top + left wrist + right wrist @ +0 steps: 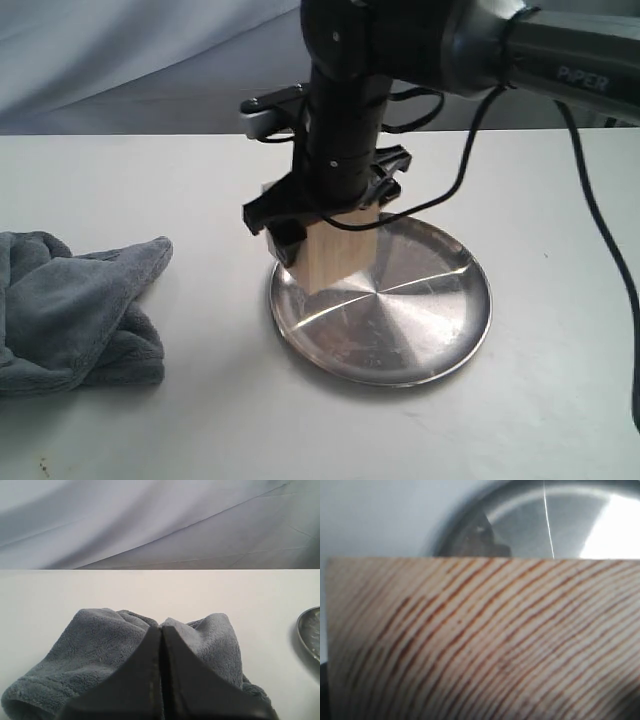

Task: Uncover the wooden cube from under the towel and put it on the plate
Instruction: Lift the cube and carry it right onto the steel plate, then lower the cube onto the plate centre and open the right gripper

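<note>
The pale wooden cube [340,255] with grain lines hangs in my right gripper [325,228], which is shut on it from above. It is over the left part of the shiny steel plate [420,320], its lower edge still well above the dish. In the right wrist view the wooden cube [480,640] fills most of the picture, hiding the fingers, with the plate [570,525] behind it. The grey fleece towel [70,310] lies bunched at the far left. My left gripper [161,628] is shut, its tips holding nothing above the table.
White tabletop [520,430] surrounds the plate, with a pale cloth backdrop behind. The right arm's black cable [600,230] hangs over the table's right side. In the left wrist view the plate's rim [311,635] shows at the edge.
</note>
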Available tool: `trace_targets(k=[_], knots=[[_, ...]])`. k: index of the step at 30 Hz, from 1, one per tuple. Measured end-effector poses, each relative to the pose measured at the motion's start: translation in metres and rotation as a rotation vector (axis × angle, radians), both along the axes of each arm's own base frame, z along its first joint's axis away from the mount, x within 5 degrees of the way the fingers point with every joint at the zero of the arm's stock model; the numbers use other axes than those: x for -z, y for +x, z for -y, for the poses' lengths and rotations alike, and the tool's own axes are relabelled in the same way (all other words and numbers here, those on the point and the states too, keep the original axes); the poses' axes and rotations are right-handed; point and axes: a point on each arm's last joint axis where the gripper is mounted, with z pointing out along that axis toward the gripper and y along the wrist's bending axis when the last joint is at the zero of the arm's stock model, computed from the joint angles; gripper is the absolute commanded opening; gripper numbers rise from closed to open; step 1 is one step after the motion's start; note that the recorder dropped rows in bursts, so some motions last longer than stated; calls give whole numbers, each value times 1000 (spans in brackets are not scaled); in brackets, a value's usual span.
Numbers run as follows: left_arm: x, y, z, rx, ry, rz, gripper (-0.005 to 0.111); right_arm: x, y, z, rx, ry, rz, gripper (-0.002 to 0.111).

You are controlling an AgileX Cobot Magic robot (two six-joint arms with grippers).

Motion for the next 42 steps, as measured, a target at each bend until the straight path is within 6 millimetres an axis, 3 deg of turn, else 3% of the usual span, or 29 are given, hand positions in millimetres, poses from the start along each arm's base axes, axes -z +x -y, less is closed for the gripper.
trace_targets(k=[8, 15, 30, 42], knots=[[0, 0, 0, 0, 0, 0, 0, 21, -9, 58, 40, -10, -65, 0], [0, 0, 0, 0, 0, 0, 0, 22, -16, 85, 14, 2, -50, 0], [0, 0, 0, 0, 0, 0, 0, 17, -3, 76, 11, 124, 134, 0], [0, 0, 0, 0, 0, 0, 0, 67, 11, 70, 10, 75, 81, 0]])
